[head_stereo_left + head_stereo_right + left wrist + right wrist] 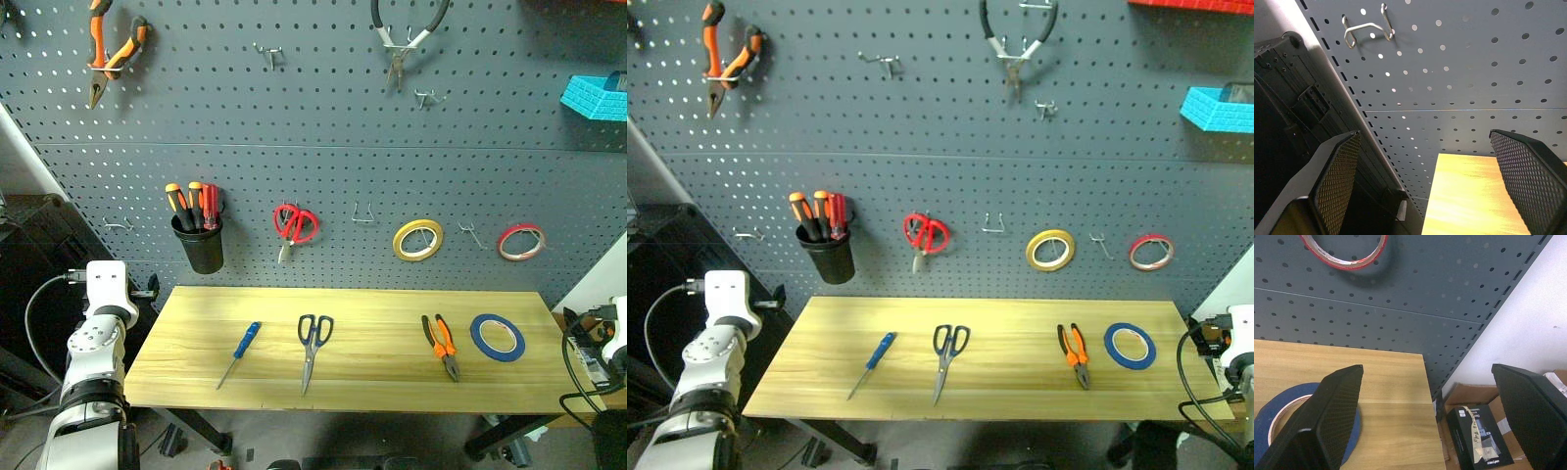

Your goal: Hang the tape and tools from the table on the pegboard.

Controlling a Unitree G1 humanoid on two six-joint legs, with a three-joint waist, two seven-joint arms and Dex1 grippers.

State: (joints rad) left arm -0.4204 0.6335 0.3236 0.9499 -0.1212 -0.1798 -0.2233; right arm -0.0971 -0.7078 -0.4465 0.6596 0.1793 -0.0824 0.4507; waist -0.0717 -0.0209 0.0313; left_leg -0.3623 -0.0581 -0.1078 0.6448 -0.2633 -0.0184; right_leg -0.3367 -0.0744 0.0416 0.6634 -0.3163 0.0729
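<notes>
From the head cameras, the table [196, 377] carried four things in a row: the blue-handled screwdriver [240, 353], the dark-handled scissors [312, 348], the orange-and-black pliers [442, 345] and the blue tape [497, 337], all lying flat below the pegboard [323, 117], none hung yet. Both arms stood off the table ends, well apart from the tools. In the left wrist view, the left gripper [1435, 188] gaped wide with nothing between its fingers, aimed past the table's corner at a bare hook [1367, 27]. In the right wrist view, the right gripper [1427, 423] was likewise spread wide and empty, the tape lying just beside and partly behind one finger. The tape looked light and thin, best pinched across its band; the pliers seemed heaviest and stiff, safest gripped by the handles.
</notes>
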